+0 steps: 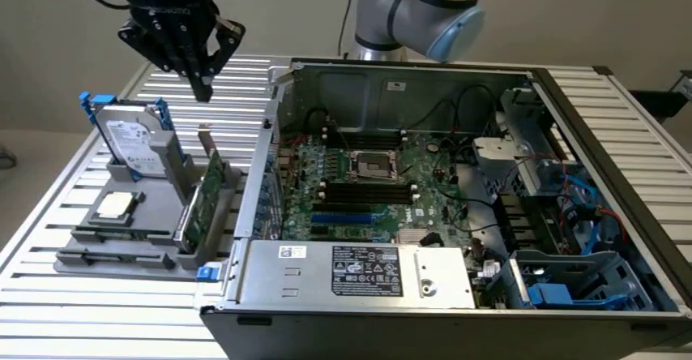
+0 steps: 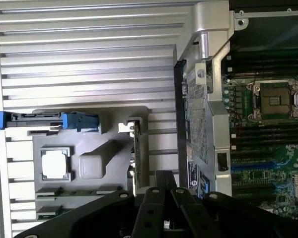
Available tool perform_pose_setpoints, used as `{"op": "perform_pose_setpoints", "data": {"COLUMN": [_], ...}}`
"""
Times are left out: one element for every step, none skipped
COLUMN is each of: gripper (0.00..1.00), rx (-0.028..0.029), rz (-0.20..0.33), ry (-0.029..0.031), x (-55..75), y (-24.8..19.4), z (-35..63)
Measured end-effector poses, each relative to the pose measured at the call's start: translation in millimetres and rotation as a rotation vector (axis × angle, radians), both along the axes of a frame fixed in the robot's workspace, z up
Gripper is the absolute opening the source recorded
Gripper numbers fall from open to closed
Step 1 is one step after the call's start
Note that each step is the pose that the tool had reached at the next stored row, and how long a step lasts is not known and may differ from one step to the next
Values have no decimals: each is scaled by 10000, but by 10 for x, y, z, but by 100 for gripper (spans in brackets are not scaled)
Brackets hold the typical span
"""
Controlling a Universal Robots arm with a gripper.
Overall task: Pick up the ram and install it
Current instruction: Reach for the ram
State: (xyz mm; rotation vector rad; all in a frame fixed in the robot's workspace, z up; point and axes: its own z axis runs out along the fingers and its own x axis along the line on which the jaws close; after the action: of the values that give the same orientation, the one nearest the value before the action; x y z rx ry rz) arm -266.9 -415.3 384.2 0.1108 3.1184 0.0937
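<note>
Black end effector [image 1: 202, 92] closed, ribbed metal table [image 1: 65, 311]

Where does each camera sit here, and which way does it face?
Exterior view: off the arm, high up, looking down obliquely into the open computer case; the arm and the shut end effector, above the grey holder, show.
Wrist view: on the wrist, facing straight down at the grey holder and the computer case's edge; the end effector shows.
Shared: the grey holder, the computer case and the processor socket.
</note>
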Motion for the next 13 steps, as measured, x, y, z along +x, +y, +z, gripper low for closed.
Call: {"op": "perform_pose_setpoints", "data": {"gripper": [11, 11, 11, 11, 11, 11, 11, 11, 11, 11, 11, 11, 11], "rx": [0, 0, 0, 0, 1, 0, 1, 0, 1, 1, 0, 1, 0], "rz": [1, 1, 1, 1, 1, 0, 0, 1, 0, 1, 0, 2, 3], "ry": [0, 0, 0, 0, -1, 0, 0, 0, 0, 0, 0, -1, 0], "x": [-45, -90, -134, -180, -224, -272, -319, -363, -403, -441, -476, -508, -538], "y": [-15, -30, -45, -60, -75, -91, -108, -127, -149, -172, -196, -223, -248], "z": [-4, -8, -11, -15, -20, -24, -28, -32, -37, -42, -47, -52, -57]}}
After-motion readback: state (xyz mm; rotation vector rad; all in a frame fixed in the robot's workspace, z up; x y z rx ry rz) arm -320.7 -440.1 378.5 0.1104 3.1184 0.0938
